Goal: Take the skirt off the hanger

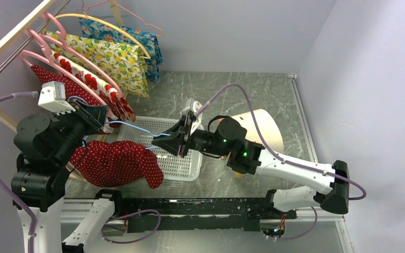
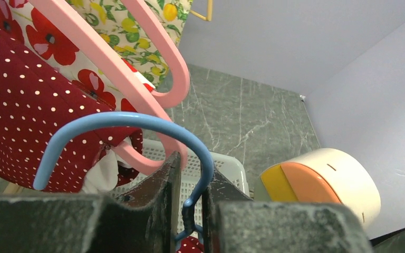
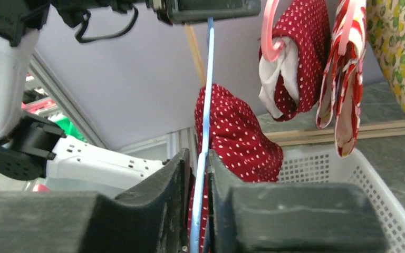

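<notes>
A red white-dotted skirt (image 1: 117, 162) hangs from a thin blue hanger (image 1: 137, 129) held between both arms, left of the basket. My left gripper (image 1: 104, 124) is shut on the hanger's hook; in the left wrist view the blue hook (image 2: 137, 119) curves up out of the gripper (image 2: 191, 192). My right gripper (image 1: 172, 140) is slightly open around the hanger's other end. In the right wrist view the blue hanger (image 3: 207, 105) runs up from the right gripper (image 3: 197, 174) to the left gripper, with the skirt (image 3: 238, 138) just behind it.
A white mesh basket (image 1: 185, 167) lies under the right gripper. A white tub with an orange and yellow lid (image 1: 261, 126) lies on its side behind the right arm. A rack at the left holds pink hangers (image 1: 58, 50) with several garments, including another red dotted one (image 2: 21, 116).
</notes>
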`<state>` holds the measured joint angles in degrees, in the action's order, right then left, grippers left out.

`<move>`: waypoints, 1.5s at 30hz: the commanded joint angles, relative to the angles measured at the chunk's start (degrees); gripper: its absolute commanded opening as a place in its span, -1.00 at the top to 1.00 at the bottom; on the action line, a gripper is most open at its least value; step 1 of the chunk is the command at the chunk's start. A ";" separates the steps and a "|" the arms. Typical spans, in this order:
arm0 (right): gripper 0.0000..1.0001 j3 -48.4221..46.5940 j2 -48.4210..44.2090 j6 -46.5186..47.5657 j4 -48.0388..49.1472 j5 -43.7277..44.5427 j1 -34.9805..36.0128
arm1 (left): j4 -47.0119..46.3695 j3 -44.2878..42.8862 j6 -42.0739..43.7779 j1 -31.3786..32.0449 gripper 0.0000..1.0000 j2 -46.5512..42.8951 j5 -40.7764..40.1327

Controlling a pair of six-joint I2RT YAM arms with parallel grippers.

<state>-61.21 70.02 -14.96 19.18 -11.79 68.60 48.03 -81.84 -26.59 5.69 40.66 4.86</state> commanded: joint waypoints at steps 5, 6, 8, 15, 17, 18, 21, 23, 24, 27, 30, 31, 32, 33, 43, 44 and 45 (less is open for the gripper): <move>-0.08 -10.46 -4.88 0.09 -22.11 10.28 0.07 | -4.04 0.24 -2.13 -0.42 0.86 -1.74 -2.75; -0.13 -10.34 -6.19 0.64 -25.02 10.91 0.12 | -4.32 0.40 -2.29 -0.42 0.86 -1.73 -2.53; -0.25 -9.28 -9.20 1.52 -27.78 11.54 0.11 | -5.12 1.13 -2.56 -0.42 0.86 -2.05 -2.32; -0.98 -6.13 -21.16 4.33 -36.63 17.83 0.05 | -4.27 -1.22 -1.40 -0.42 0.86 -0.51 -1.83; -1.00 -3.70 -24.31 5.87 -38.14 25.49 0.04 | -6.46 -0.45 -1.29 -0.42 0.86 -1.17 -1.34; -1.00 -2.02 -25.60 4.91 -38.17 31.60 0.04 | -7.37 -0.35 -1.09 -0.42 0.86 -1.47 -0.68; -1.00 2.83 -28.50 2.70 -35.13 43.61 0.01 | -8.64 -1.97 -0.59 -0.42 0.86 -1.45 0.84; -1.00 5.77 -29.12 3.96 -32.04 42.99 -0.03 | -9.31 -3.60 0.02 -0.42 0.86 -1.09 3.00; -1.00 6.89 -29.18 4.58 -30.45 42.05 0.03 | -9.75 -4.38 0.24 -0.42 0.86 -0.96 3.86; -1.00 9.67 -28.34 5.93 -25.11 39.92 0.01 | -10.94 -5.84 0.96 -0.42 0.86 -0.93 6.08; -1.00 12.08 -25.76 8.02 -19.36 36.09 -0.08 | -12.52 -6.29 1.44 -0.42 0.86 -1.25 7.89; -1.00 12.17 -24.47 8.51 -18.37 34.69 -0.06 | -13.01 -6.31 1.38 -0.42 0.86 -1.36 8.55; -1.00 11.98 -22.89 8.69 -17.66 33.52 -0.20 | -13.45 -6.43 1.37 -0.46 0.86 -1.46 9.17; -1.00 11.62 -21.37 8.79 -17.08 32.02 -0.33 | -13.79 -6.67 1.41 -0.43 0.86 -1.41 10.00; -1.00 14.32 -10.23 2.23 0.18 3.16 -1.58 | -16.94 -7.22 0.54 -0.43 0.86 -1.31 13.55; -1.00 14.29 -8.91 1.58 1.27 3.13 -1.61 | -17.00 -7.24 0.49 -0.42 0.86 -1.23 13.73; -0.97 14.14 -7.68 1.18 1.90 3.55 -1.60 | -16.83 -7.45 0.49 -0.42 0.86 -1.01 13.96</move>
<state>-47.68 58.74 -10.24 10.98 -0.49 67.40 36.47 -88.47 -25.93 5.69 39.79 16.21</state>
